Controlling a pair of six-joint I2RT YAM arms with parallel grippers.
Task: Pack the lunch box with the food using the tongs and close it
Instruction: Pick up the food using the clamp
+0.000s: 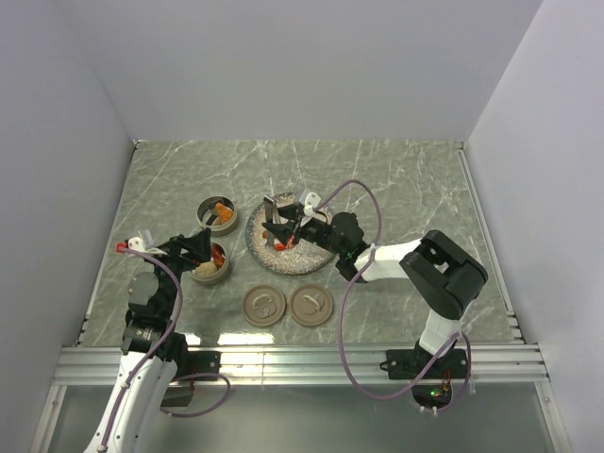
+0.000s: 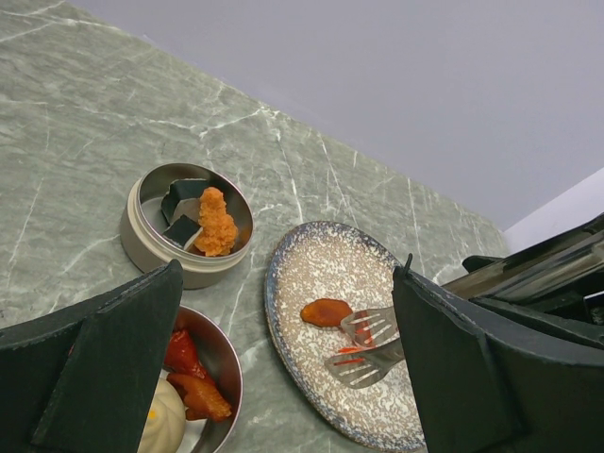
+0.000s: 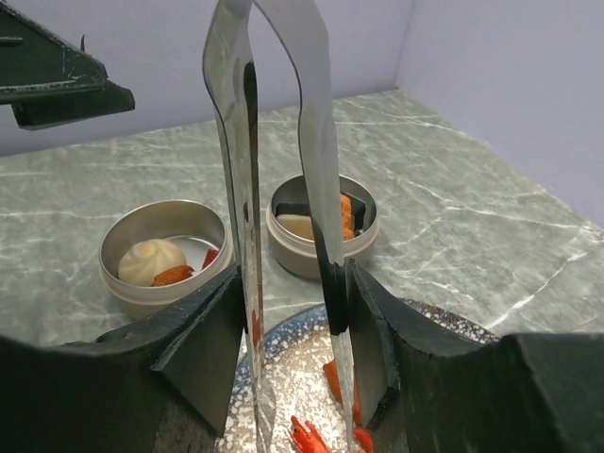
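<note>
- Top view: the right gripper is half closed around the tongs, pinching both arms together above the speckled plate. The left gripper hangs wide open, holding nothing, over the near lunch box tin. Two round lids lie near the arms' bases.
- Left wrist view: the tongs' flat, slotted tips sit around a red piece on the plate, with an orange piece just beside. The food looks small, light and glossy, so it is likely to slip on smooth metal. A gentle squeeze across a piece's middle seems best.
- Right wrist view: the tongs are thin, springy polished steel, held mid-length between the matte black fingers. The tins are round, steel inside and beige outside. One already holds a pale bun and red pieces.
</note>
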